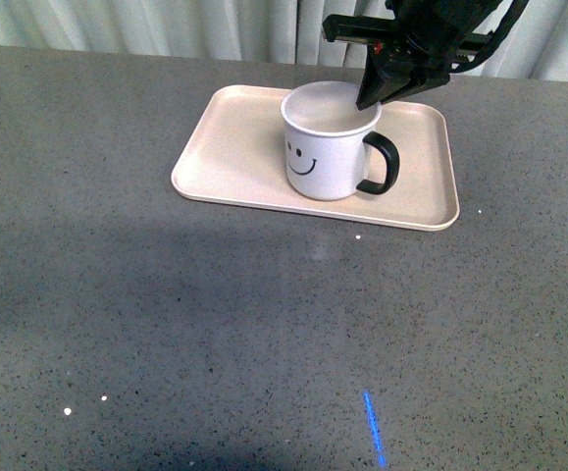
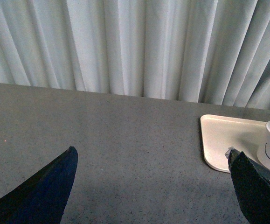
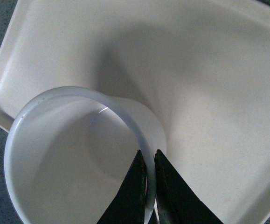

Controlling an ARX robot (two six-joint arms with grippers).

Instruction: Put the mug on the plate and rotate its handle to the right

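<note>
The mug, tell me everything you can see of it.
The mug is white, enamel-looking, with a black smiley face, a pale empty inside and a black handle pointing right in the front view. It stands upright on the plate. The right gripper pinches its rim, one finger inside, one outside.

text: none legible | sign: black smiley face (image 1: 301, 159) on mug (image 1: 333, 162)

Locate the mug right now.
Front view: the mug stands upright near the middle of the plate, handle pointing right, with the right end effector pinching its rim.
</note>
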